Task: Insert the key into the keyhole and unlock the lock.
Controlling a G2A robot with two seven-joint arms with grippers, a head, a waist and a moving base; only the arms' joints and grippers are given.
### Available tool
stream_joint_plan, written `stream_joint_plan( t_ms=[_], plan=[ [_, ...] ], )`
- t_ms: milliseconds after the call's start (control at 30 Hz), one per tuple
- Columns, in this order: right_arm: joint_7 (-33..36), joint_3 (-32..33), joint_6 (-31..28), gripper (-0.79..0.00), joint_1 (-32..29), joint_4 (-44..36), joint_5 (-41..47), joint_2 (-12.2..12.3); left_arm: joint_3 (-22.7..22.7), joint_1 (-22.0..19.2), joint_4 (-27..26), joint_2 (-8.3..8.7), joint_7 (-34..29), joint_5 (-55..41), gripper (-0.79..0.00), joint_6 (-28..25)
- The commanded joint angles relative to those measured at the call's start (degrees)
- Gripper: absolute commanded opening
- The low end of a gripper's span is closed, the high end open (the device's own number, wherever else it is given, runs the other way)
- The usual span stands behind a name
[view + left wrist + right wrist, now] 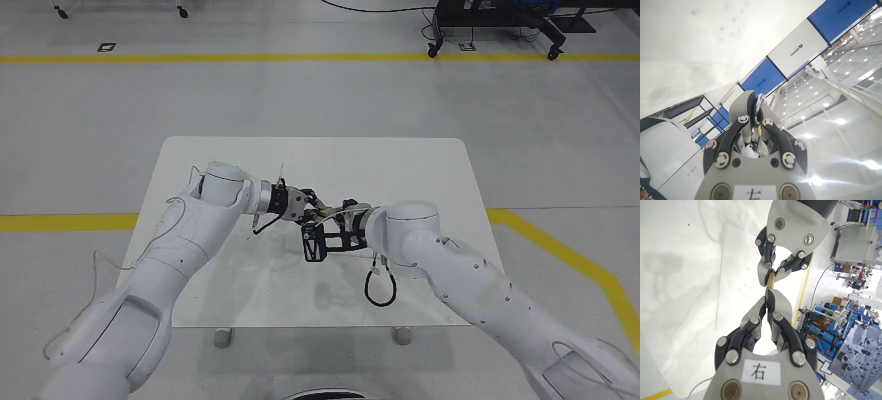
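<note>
Brass lock (770,287) is held in the air above the middle of the white worktop (420,170). The left hand (770,278) pinches the lock, and the silver shackle (760,101) lies between its fingertips. The right hand (768,301) meets it tip to tip, its fingers pressed together at the lock's free end. The brass end of the lock lies between its pads. The two arms converge from opposite sides of the worktop.

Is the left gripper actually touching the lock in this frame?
Touching. In the left wrist view the left gripper is shut on the lock: the silver shackle is pinched between both pads, with no gap on either side.
</note>
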Motion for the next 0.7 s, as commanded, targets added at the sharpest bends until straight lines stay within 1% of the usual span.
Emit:
stream_joint_plan(
  t_ms=[0, 167, 367, 467, 533, 667],
  plan=[
    [-0.6, 0.8, 0.8, 0.0, -0.3, -0.3, 0.5, 0.1, -0.3, 0.1, 0.2, 0.05, 0.3, -0.2, -0.785, -0.3],
    [-4.6, 5.7, 4.5, 0.0, -2.8, -1.1, 2.7, 0.8, -1.1, 0.4, 0.8, 0.05, 1.1, -1.3, -0.785, -2.6],
    [-4.6, 5.7, 4.5, 0.0, -2.8, -1.1, 2.7, 0.8, -3.0, 1.1, 2.6, -0.29, 2.8, -4.4, -0.785, -9.1],
    [-4.6, 5.7, 4.5, 0.0, -2.8, -1.1, 2.7, 0.8, -2.6, 1.0, 2.4, -0.6, 2.4, -4.4, -0.785, -9.6],
    [-4.6, 5.7, 4.5, 0.0, -2.8, -1.1, 2.7, 0.8, -2.3, 0.9, 2.3, -0.87, 1.9, -4.9, -0.785, -8.7],
    [-4.6, 5.7, 4.5, 0.0, -2.8, -1.1, 2.7, 0.8, -2.3, 0.9, 2.3, -0.87, 1.9, -4.9, -0.785, -8.7]
  ],
)
